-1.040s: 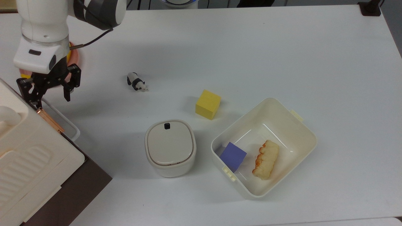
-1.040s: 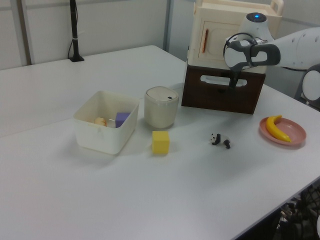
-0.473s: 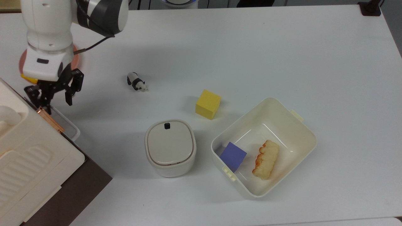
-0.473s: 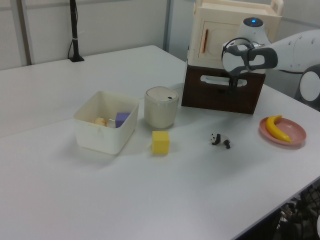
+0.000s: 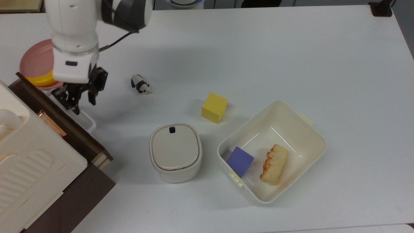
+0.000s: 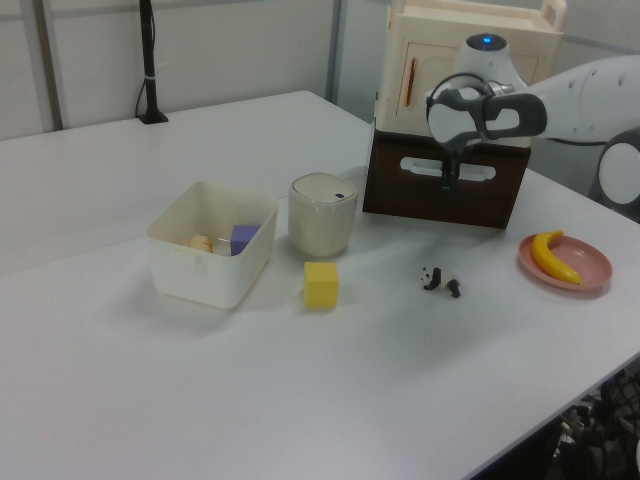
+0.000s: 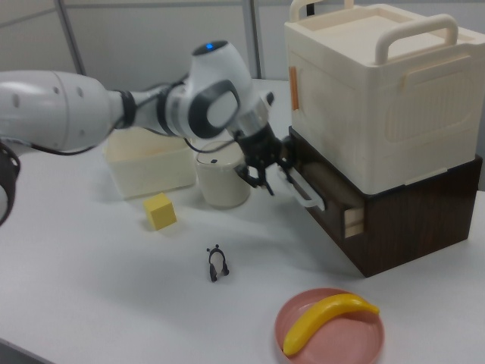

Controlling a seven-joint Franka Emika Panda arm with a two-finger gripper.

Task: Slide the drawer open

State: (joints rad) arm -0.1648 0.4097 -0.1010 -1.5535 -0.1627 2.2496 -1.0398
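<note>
Moved: drawer [image 5: 61,126] slid partly out since earlier
Gripper [image 5: 78,97]: fingers closed around white handle [image 5: 84,117]
Drawer: below cream case [image 7: 379,98]

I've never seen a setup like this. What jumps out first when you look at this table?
The big white arm, whose black tool sits at the white handle of a dark brown drawer that juts partly out beneath a cream case at the top view's left. Next come the bright spots: a yellow cube mid-table and a banana on a pink plate.
</note>
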